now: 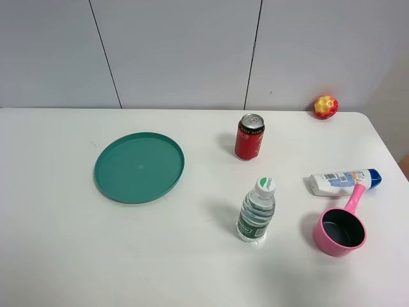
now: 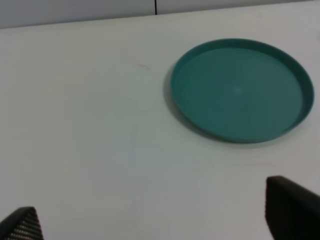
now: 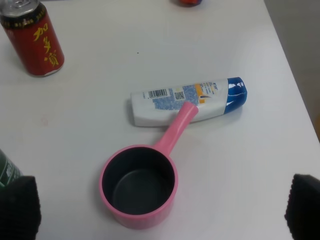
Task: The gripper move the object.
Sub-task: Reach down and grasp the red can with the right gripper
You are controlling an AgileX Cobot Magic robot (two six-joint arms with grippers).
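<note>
The left gripper (image 2: 156,217) gapes empty near the green plate (image 2: 240,90); right gripper (image 3: 161,206) likewise over the pink scoop (image 3: 136,220); red can (image 1: 249,137) stands upright towards the table's (image 1: 51,243) far edge.

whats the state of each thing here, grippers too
red can, upright, not gripped
water bottle, upright, capped
white bottle, lying on its side, capped
pink pot, upright, empty
green plate, flat, empty
left gripper, open, holding nothing
right gripper, open, holding nothing
</note>
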